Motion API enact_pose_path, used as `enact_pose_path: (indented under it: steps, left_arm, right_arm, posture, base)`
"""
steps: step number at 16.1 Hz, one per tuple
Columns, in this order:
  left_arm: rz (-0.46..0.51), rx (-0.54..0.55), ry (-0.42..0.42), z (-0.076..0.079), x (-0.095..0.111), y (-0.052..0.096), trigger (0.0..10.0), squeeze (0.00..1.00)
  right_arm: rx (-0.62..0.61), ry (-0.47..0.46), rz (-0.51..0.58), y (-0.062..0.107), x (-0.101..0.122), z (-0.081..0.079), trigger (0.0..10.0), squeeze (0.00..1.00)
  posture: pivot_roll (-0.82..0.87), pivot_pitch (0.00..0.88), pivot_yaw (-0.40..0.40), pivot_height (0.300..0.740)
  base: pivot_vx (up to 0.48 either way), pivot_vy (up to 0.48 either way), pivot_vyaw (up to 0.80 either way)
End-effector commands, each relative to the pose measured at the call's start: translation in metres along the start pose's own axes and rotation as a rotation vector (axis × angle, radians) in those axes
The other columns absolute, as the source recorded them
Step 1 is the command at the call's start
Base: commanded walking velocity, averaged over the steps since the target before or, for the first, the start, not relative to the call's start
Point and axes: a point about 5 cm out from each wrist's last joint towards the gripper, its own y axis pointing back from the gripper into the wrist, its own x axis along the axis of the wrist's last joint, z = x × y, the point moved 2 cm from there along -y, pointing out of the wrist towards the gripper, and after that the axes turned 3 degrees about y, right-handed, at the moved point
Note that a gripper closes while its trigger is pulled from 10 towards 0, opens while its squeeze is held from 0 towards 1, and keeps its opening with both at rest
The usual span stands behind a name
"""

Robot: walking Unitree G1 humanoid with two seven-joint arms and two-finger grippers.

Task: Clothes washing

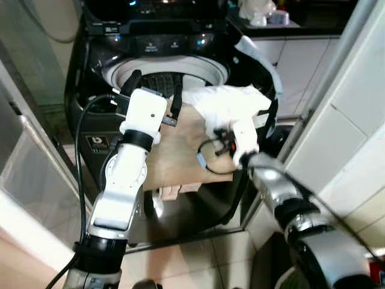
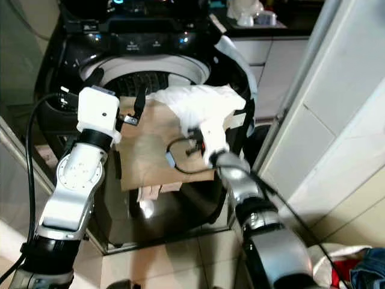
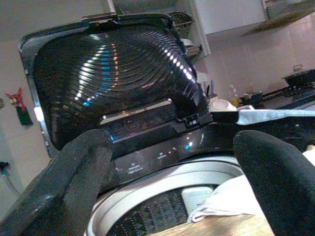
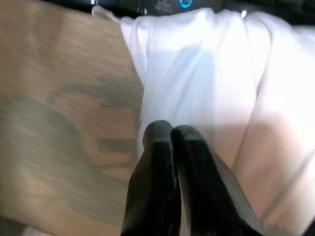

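right hand (image 4: 171, 129) together on white cloth (image 1: 231, 102); left hand (image 1: 155, 90) apart over washer (image 1: 96, 114); drum mostly hidden

A white garment (image 1: 231, 102) lies on a wooden board (image 1: 180, 150) resting in front of the open washing machine's drum.

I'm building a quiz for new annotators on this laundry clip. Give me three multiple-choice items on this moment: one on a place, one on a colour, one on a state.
1. Where does the white garment lie?
A. on the floor
B. on the wooden board at the washing machine's opening
C. on the counter

2. What colour is the cloth by the right pincer?
A. white
B. red
C. blue

3. How is the machine's lid?
A. shut
B. raised open
C. removed

Answers: 1 B, both eye views show it on the board in front of the drum; 2 A, the right wrist view shows white fabric; 3 B, the left wrist view shows the lid standing up.
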Motion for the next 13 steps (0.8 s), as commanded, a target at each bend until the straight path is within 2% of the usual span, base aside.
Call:
enact_pose_path:
  steps: [1,2,4,6,8,10,11,12,13]
  left_arm:
    - [0.018,0.009,0.001,0.0,0.006,-0.003,10.0,0.0]
    - [0.018,0.009,0.002,0.0,0.006,-0.003,10.0,0.0]
    - [0.019,0.008,0.006,0.002,0.006,-0.004,10.0,0.0]
    - [0.017,0.011,0.012,0.003,0.006,-0.003,10.0,0.0]
    - [0.016,0.018,0.01,0.003,0.006,-0.002,10.0,0.0]
    - [0.009,0.029,0.012,0.001,0.005,0.001,10.0,0.0]
    - [0.008,0.028,0.012,0.002,0.005,0.002,10.0,0.0]
    - [0.006,0.028,0.013,0.003,0.005,0.004,10.0,0.0]
    - [0.003,0.032,0.013,0.001,0.005,0.005,10.0,0.0]
  right_arm:
    - [-0.013,0.12,0.027,-0.008,0.017,0.007,10.0,0.0]
    - [-0.014,0.134,0.04,-0.011,0.023,0.008,10.0,0.0]
    - [-0.006,0.166,0.106,-0.022,0.05,0.007,10.0,0.0]
    - [-0.01,0.241,0.189,-0.034,0.087,0.005,10.0,0.0]
    - [-0.044,0.203,0.215,-0.035,0.096,0.012,10.0,0.0]
    - [-0.132,0.124,0.165,-0.029,0.08,0.026,10.0,0.0]
    - [-0.172,0.071,0.116,-0.023,0.061,0.032,10.0,0.0]
    - [-0.189,0.003,0.085,-0.018,0.045,0.032,10.0,0.0]
    - [-0.181,-0.05,0.109,-0.015,0.041,0.027,10.0,0.0]
  posture:
    - [0.02,0.0,-0.028,0.74]
    - [0.02,0.0,-0.028,0.74]
    - [0.02,0.0,-0.031,0.74]
    - [0.02,0.0,-0.042,0.74]
    - [0.03,0.0,-0.053,0.74]
    - [0.03,0.0,-0.058,0.74]
    - [0.03,0.0,-0.061,0.74]
    - [0.04,0.0,-0.068,0.74]
    - [0.04,0.0,-0.065,0.74]
  base:
    - [0.0,0.0,0.0]
    - [0.0,0.0,0.0]
    - [0.0,0.0,0.0]
    - [0.0,0.0,0.0]
    - [0.0,0.0,0.0]
    - [0.0,0.0,0.0]
    - [0.0,0.0,0.0]
    - [0.0,0.0,0.0]
    - [0.0,0.0,0.0]
